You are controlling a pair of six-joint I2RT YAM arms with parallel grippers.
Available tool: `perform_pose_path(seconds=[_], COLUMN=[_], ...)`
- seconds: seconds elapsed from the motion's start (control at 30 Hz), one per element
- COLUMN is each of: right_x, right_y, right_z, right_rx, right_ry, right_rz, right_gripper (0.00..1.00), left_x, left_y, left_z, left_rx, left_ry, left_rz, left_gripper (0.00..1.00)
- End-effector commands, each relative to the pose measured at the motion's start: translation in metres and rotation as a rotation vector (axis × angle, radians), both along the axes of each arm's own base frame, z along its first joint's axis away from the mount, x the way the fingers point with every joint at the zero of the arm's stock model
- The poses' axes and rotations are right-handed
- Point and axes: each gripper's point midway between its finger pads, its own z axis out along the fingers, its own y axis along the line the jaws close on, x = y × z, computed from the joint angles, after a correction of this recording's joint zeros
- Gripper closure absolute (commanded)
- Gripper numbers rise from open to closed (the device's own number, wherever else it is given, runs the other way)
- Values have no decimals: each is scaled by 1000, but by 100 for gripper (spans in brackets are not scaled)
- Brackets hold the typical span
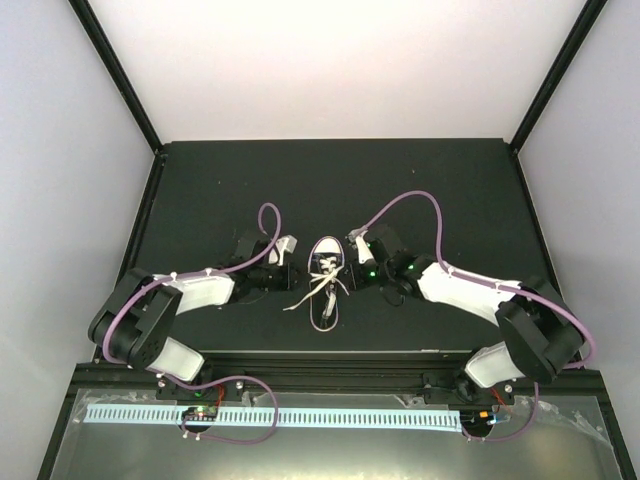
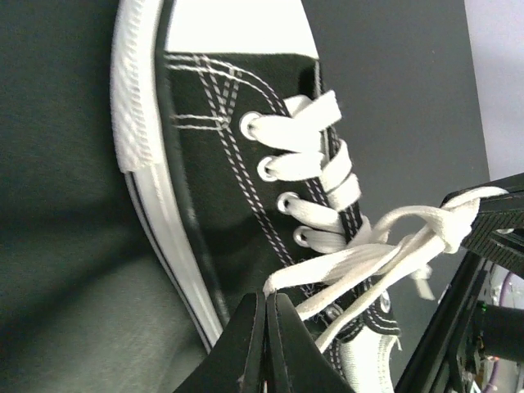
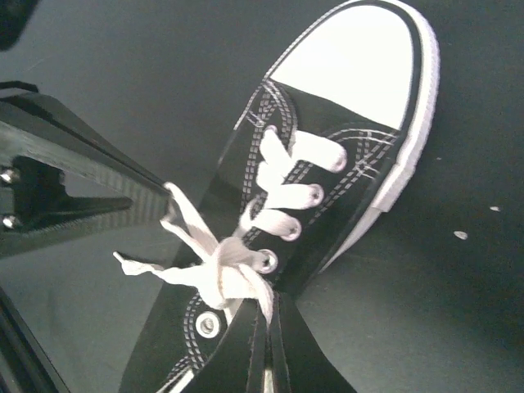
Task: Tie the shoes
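The shoe sits in the middle of the table between the 2 arms, toe pointing away from their bases. Its laces are crossed in a loose knot over the tongue. The left gripper is clenched on 1 lace strand at its side of the shoe, and the right gripper is pinched on another at the opposite side.
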Motion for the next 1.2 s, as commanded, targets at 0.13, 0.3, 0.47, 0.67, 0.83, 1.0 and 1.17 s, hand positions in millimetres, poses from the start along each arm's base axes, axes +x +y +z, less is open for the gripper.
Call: perform_pose_path(seconds=[0.13,0.3,0.47,0.67,0.83,1.0,1.17], right_x=[6,7,10,12,22,43,64], right_y=[-16,-23,-30,-24,-10,3,15], right_z=[-13,-20,-27,-24,-3,3,-3], right_rx=[35,39,42,65,68,53,52], right_ry=[53,76,98,95,45,11,11], right_rz=[-9,-17,-34,-3,87,121,106], right_gripper=[98,98,98,98,98,98,75], left_x=[19,23,25,25,27,40,33], left_y=[27,45,63,63,52,52,20], left_z=[4,1,-8,-5,17,55,81], left_rx=[37,56,82,72,61,125,63], left_ry=[-37,-38,-24,-50,-144,-311,-431], left_rz=[95,146,201,174,55,7,-169], left_gripper=[98,98,98,98,77,33,30])
